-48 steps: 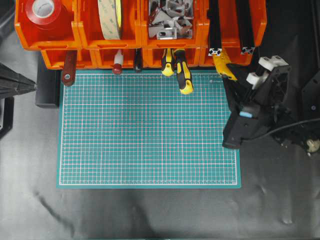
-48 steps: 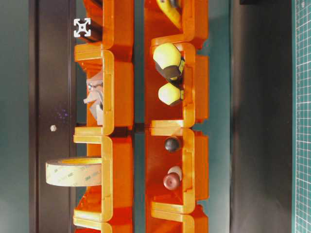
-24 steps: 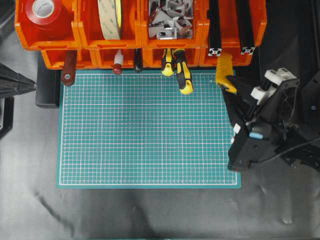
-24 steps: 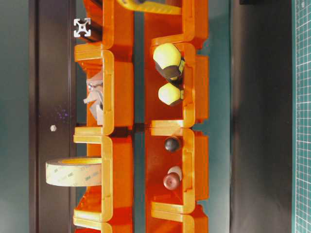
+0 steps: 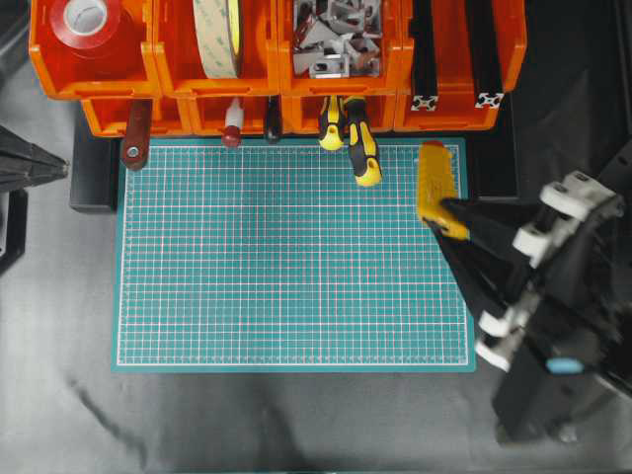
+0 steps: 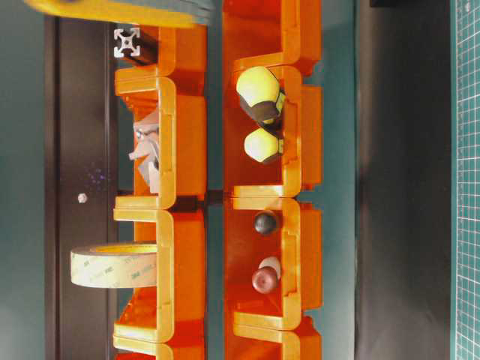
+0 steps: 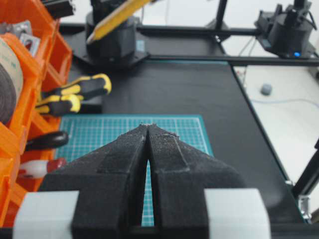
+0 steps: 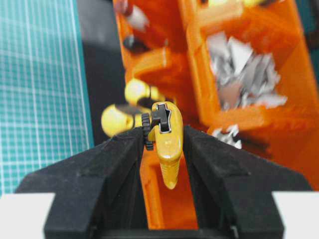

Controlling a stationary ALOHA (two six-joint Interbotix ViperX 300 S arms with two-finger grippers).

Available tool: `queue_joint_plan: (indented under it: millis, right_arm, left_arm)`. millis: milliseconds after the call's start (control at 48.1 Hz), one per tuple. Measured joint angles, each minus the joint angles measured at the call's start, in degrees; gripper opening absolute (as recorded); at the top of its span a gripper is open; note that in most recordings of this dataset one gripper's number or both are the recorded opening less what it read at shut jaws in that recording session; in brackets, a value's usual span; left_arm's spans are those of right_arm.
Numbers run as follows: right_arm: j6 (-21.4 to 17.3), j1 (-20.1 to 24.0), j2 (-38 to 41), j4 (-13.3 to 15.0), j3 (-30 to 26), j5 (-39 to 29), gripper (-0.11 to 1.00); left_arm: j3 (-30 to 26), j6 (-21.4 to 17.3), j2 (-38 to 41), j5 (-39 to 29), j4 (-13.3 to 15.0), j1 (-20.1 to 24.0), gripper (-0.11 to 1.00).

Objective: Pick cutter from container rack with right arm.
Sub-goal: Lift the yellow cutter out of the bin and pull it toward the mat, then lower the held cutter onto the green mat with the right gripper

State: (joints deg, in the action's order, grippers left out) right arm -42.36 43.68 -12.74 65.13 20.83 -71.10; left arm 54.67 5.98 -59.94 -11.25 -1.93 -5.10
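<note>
The yellow cutter [image 5: 434,186] is held in my right gripper [image 5: 450,214], lifted clear of the orange container rack [image 5: 158,81] and hanging over the right edge of the green mat [image 5: 286,257]. In the right wrist view the black fingers [image 8: 122,149] clamp the cutter [image 8: 167,144] from both sides, with its dark slider up. The cutter also shows at the top of the table-level view [image 6: 112,11] and in the left wrist view [image 7: 117,19]. My left gripper [image 7: 148,125] is shut and empty, at the far left of the overhead view [image 5: 65,170].
Two yellow-and-black screwdrivers [image 5: 360,150] stick out of a lower bin over the mat's far edge. Red-handled tools [image 5: 135,143] stick out further left. The upper bins hold red tape [image 5: 87,20], a tape roll [image 5: 217,35], metal brackets [image 5: 336,35] and black extrusions [image 5: 449,49].
My right arm has drawn back from the rack towards the front of the table. It carried the cutter out of the lower right bin and up over the mat's right edge.
</note>
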Motion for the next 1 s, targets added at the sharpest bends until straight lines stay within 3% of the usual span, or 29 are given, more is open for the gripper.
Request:
queue_joint_plan:
  millis: [166, 520, 686, 998]
  right_arm:
    - [3.78, 1.76, 1.32, 0.0, -5.27, 0.7, 0.27]
    - [3.96, 2.46, 7.47, 0.09, -7.12, 14.41, 0.27]
    - [4.22, 0.79, 10.46, 0.18, -4.39, 18.72, 0.27]
    - [4.48, -6.33, 14.33, 1.58, 2.55, 33.84, 0.27]
  left_arm:
    - [0.0, 0.0, -0.26, -0.26, 0.0, 0.0, 0.0]
    - [0.0, -0.09, -2.02, -0.53, 0.0, 0.0, 0.0]
    - [0.0, 0.0, -2.37, -2.11, 0.0, 0.0, 0.0]
    - [0.0, 0.62, -2.99, -3.16, 0.0, 0.09, 0.0]
